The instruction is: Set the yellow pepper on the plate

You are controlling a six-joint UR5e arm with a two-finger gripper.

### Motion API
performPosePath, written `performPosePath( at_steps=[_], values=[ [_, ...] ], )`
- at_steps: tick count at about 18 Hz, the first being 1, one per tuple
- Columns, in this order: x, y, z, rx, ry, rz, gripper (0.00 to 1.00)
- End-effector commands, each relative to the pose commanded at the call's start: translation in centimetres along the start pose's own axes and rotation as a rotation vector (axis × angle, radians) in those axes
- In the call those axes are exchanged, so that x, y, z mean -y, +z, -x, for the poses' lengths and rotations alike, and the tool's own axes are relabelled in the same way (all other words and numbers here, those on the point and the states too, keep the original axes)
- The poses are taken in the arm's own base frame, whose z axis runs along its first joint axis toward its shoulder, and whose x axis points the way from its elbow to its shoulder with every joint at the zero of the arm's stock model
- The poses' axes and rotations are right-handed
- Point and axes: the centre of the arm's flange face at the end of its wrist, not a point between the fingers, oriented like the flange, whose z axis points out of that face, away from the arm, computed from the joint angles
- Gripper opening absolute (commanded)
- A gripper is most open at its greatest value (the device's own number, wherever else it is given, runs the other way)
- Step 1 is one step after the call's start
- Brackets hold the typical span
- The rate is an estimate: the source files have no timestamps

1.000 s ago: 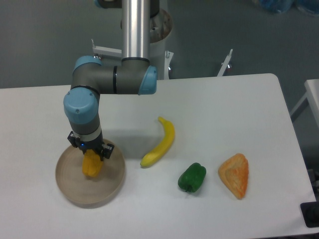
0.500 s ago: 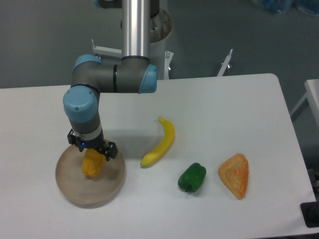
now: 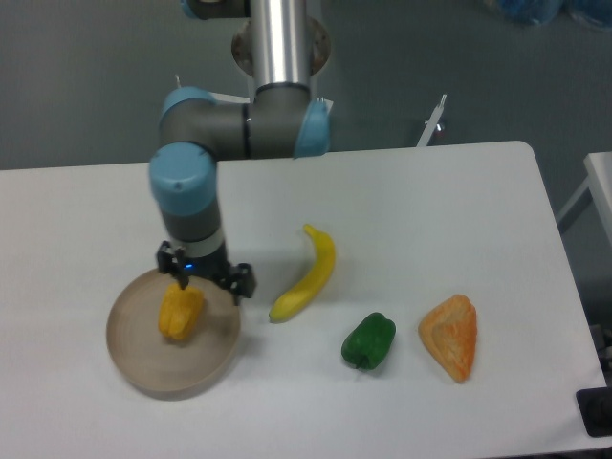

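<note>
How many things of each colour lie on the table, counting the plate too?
Yellow: 2, the yellow pepper and the banana
Green: 1, the green pepper
Orange: 1, the orange wedge
Beige: 1, the plate
Total: 5

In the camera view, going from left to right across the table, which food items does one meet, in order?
yellow pepper (lying on the plate) → banana → green pepper → orange wedge-shaped piece
</note>
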Motion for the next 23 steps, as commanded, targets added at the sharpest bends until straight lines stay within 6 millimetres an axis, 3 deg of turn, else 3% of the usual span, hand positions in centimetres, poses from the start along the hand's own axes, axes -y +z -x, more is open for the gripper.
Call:
performPosePath(
  at_steps=[2, 7, 9, 15, 23],
  values=[
    [-2.0, -1.8, 4.1, 0.022, -0.014, -0.02, 1.0],
    [-6.5, -1.9, 12.9, 0.053, 0.116, -0.013, 1.0],
    [-7.7, -2.7, 14.9, 0.07, 0.141, -0.019, 1.0],
    [-9.5, -3.9, 18.7, 0.1, 0.164, -0.025, 1.0],
    [-9.8, -2.4, 19.7, 0.104, 0.163, -0.003, 1.0]
  ],
)
